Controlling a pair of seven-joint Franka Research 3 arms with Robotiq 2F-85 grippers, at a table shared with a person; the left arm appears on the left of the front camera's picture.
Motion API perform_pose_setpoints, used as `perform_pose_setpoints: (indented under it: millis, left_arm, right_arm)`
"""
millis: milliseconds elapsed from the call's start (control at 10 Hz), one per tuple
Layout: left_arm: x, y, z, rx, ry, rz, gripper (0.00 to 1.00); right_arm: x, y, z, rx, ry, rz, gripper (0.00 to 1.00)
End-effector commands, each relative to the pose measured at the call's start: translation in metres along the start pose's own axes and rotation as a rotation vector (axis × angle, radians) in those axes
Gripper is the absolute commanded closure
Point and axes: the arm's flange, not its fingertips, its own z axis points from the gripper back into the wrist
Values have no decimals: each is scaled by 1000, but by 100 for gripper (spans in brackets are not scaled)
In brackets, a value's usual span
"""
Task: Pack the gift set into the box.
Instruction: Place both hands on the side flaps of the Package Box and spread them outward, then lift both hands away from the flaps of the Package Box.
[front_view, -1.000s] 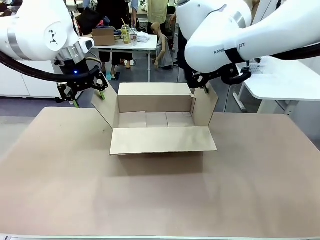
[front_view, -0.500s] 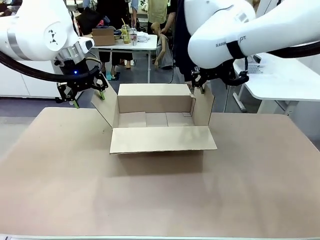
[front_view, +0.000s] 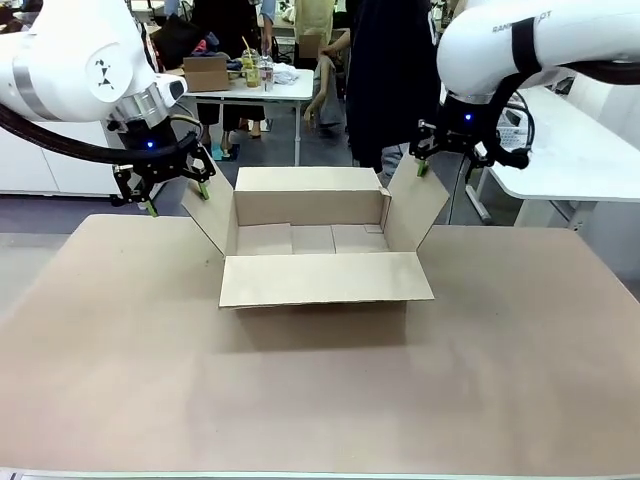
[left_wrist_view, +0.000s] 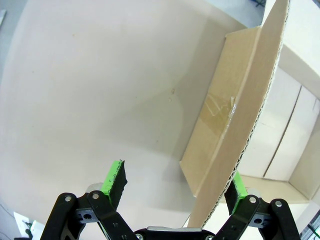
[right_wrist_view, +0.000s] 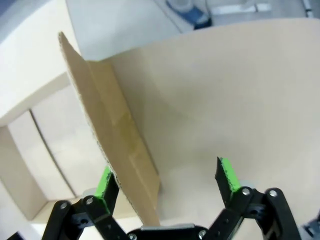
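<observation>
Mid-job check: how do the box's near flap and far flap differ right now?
The near flap is folded outward, roughly level, pointing toward the camera, while the far flap leans back away from it. The near flap juts out past the front of the box, while the far flap juts out past its back. Both are plain brown cardboard of about the same width.

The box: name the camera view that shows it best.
The front view: the whole box shows, all four flaps spread and its inside visible. The left wrist view gives one side flap and some floor; the right wrist view, the opposite side flap.
</observation>
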Motion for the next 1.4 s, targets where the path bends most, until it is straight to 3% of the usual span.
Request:
perform_pose_setpoints:
  millis: [0, 300, 400, 1300]
  left_arm:
    - [1, -1, 1, 19, -8, 9, 0]
    - [1, -1, 1, 19, -8, 9, 0]
    - [1, -1, 1, 19, -8, 9, 0]
    - [1, -1, 1, 19, -8, 9, 0]
  right_arm:
    - [-1, -25, -13, 141, 54, 35, 0]
    - [4, -58, -36, 268, 109, -25, 0]
    - [6, -31, -23, 161, 82, -1, 0]
    - [6, -31, -23, 161, 82, -1, 0]
